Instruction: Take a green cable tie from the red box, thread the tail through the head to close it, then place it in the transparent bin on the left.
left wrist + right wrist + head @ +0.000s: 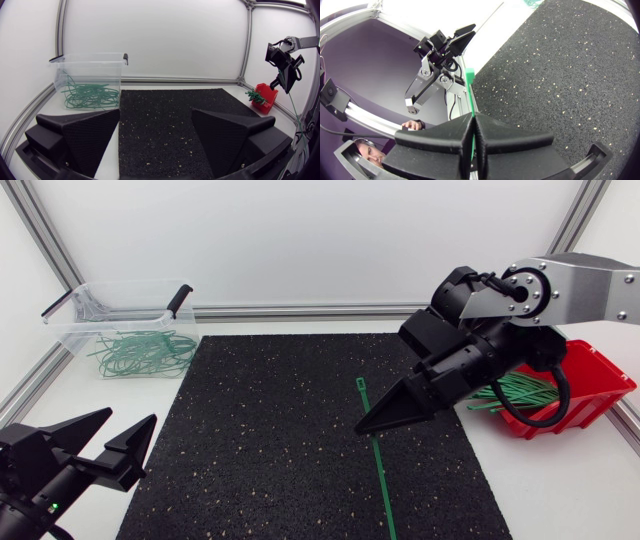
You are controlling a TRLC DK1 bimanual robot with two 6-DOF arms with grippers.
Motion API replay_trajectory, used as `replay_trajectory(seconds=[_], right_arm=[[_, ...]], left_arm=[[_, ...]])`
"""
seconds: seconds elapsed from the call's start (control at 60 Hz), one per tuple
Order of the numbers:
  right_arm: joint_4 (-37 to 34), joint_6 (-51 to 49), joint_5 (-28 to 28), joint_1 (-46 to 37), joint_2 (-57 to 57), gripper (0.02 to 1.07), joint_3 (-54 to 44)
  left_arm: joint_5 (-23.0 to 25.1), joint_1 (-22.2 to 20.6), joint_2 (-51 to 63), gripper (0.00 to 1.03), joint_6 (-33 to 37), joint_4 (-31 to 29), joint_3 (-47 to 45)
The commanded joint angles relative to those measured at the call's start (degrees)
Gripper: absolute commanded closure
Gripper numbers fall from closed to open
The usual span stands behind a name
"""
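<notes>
R gripper [472, 119] tight round green tie [469, 80]

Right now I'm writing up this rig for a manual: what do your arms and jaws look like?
My right arm has a silver-grey link with black joints and a looping black cable; my left arm shows black housing with a small green light. Both end in matte black, broad wedge-shaped jaws.
</notes>
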Motion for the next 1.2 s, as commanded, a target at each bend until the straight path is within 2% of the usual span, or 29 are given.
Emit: replay_trajectory(seconds=[0.0, 0.067, 0.15, 0.317, 0.383, 0.5, 0.633, 0.8, 0.917, 1.183], right_arm=[[0.46, -0.57, -1.4, -0.06, 1.01, 1.01, -1.11], [0.81, -0.57, -2.02, 0.2, 0.93, 1.01, -1.11], [1.6, -0.57, -2.63, 0.2, 0.66, 1.01, -1.02], [4.67, -0.57, -2.98, 0.2, 0.84, 1.01, -0.93], [5.03, -0.48, -3.16, 0.29, 1.1, 1.01, -0.58], [5.73, -0.48, -3.34, 0.82, 1.89, 1.01, 0.12], [5.73, -0.57, -4.65, 1.08, 3.65, 1.01, 1.53], [6.52, -0.48, -5.8, 2.14, 5.14, 1.01, 2.06], [6.52, -0.4, -6.41, 2.4, 5.76, 1.01, 2.59], [7.14, -0.05, -8.08, 3.02, 6.73, 1.01, 4.08]], left_arm=[[7.46, 5.85, 7.3, 0.03, -3.63, 0.33, 6.9], [17.04, 12.18, 11.96, 0.03, -5.3, 0.15, 10.51], [25.65, 16.75, 17.23, 0.03, -7.32, 0.24, 14.73], [34.53, 16.31, 22.5, 0.03, -9.87, 0.06, 20.0], [35.23, 14.02, 23.73, 0.03, -10.57, 0.06, 21.14], [35.23, 6.29, 26.55, 0.03, -11.54, 0.5, 23.25], [35.23, -0.65, 30.94, 0.04, -12.86, 1.56, 25.54], [34.44, -8.83, 36.39, 0.04, -14.18, 4.72, 26.68], [32.24, -15.24, 40.43, 0.04, -14.18, 6.65, 27.73], [31.98, -24.38, 47.81, 0.04, -15.41, 7.88, 32.48]])
